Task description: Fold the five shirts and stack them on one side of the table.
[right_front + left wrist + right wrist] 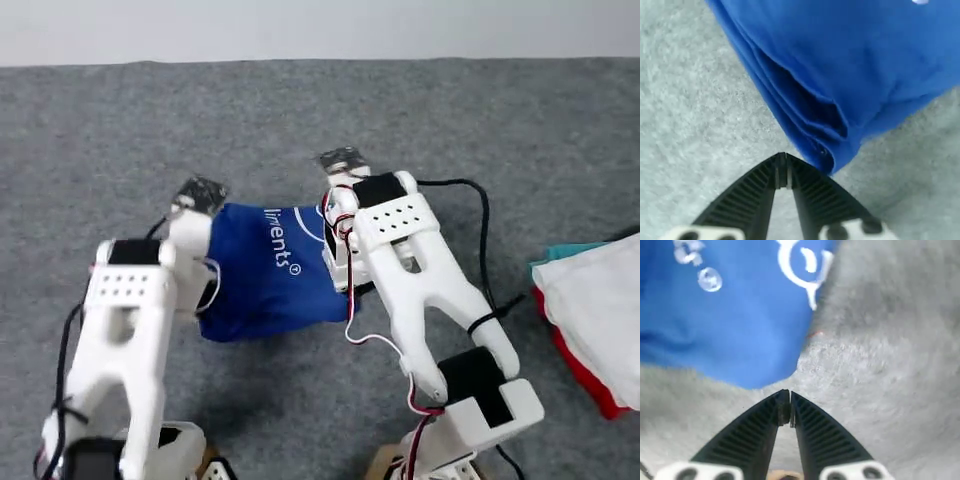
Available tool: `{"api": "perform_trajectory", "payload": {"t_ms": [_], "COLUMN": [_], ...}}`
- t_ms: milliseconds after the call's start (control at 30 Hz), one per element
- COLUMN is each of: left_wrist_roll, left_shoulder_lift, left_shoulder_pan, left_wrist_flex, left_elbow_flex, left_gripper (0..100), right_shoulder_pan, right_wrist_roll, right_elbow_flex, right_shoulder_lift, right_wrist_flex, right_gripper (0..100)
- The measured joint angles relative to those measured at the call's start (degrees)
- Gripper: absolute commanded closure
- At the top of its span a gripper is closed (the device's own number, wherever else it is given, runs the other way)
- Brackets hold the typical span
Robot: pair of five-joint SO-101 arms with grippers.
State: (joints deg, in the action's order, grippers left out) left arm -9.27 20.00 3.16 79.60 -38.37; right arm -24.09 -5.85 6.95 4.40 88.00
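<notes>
print: white lettering and logo on blue shirt (pixel 262 272) | shirt: folded, flat mid-table (pixel 450 120), between the arms | left gripper (pixel 781 161): jaws closed, empty, just beside shirt's layered corner | right gripper (pixel 785 399): jaws closed, empty, just beside another corner | stack (pixel 600 305): folded shirts at high view's right edge, well apart

My high camera is fixed above the near side of the grey bench (pixel 300 110), looking down and forward to its far edge. Each wrist camera rides low and close to the cloth, sighting along its own tool: the left tool (pixel 782 166), the right tool (pixel 785 407). All three views share the blue shirt (pixel 265 275), with the wrist pair on opposite edges.
</notes>
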Motion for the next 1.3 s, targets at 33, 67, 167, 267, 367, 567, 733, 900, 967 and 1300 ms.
{"api": "perform_trajectory", "payload": {"t_ms": [33, 67, 167, 267, 367, 567, 733, 900, 967, 1300], "left_wrist_roll": [3.1, 6.6, 17.5, 22.1, 24.7, 27.6, 27.9, 27.9, 27.9, 23.4], "left_shoulder_lift": [-1.8, -3.5, -8.2, -11.3, -11.8, -12.4, -12.4, -12.4, -12.4, -12.4], "left_shoulder_pan": [-0.1, -0.1, -0.3, -3.0, -8.0, -14.2, -14.2, -14.3, -14.3, -5.9], "left_wrist_flex": [0.7, 1.5, 4.4, 7.4, 7.8, 6.2, 3.0, -1.1, -1.5, -5.6], "left_elbow_flex": [2.1, 4.1, 10.2, 14.0, 15.2, 15.6, 14.9, 9.1, 7.3, -1.7], "left_gripper": [100, 100, 100, 100, 100, 100, 100, 100, 100, 100], "right_shoulder_pan": [0.0, 0.1, 0.1, 0.1, 0.1, -1.8, -4.3, -4.1, -4.3, -1.5], "right_wrist_roll": [-2.9, -5.0, -8.2, -10.7, -13.6, -16.7, -17.8, -17.8, -17.8, -17.1], "right_elbow_flex": [0.0, 0.0, 0.0, 0.0, 0.0, 0.0, 1.4, 7.3, 9.6, 15.7], "right_shoulder_lift": [0.0, 0.0, 0.0, 0.0, 0.0, 0.0, 0.0, 0.0, 0.0, 0.0], "right_wrist_flex": [0.1, 0.4, 0.4, -1.1, -2.5, -3.1, -6.1, -12.4, -14.3, -18.4], "right_gripper": [99.0, 99.0, 99.0, 99.0, 99.0, 99.0, 99.0, 99.0, 99.0, 99.0]}}
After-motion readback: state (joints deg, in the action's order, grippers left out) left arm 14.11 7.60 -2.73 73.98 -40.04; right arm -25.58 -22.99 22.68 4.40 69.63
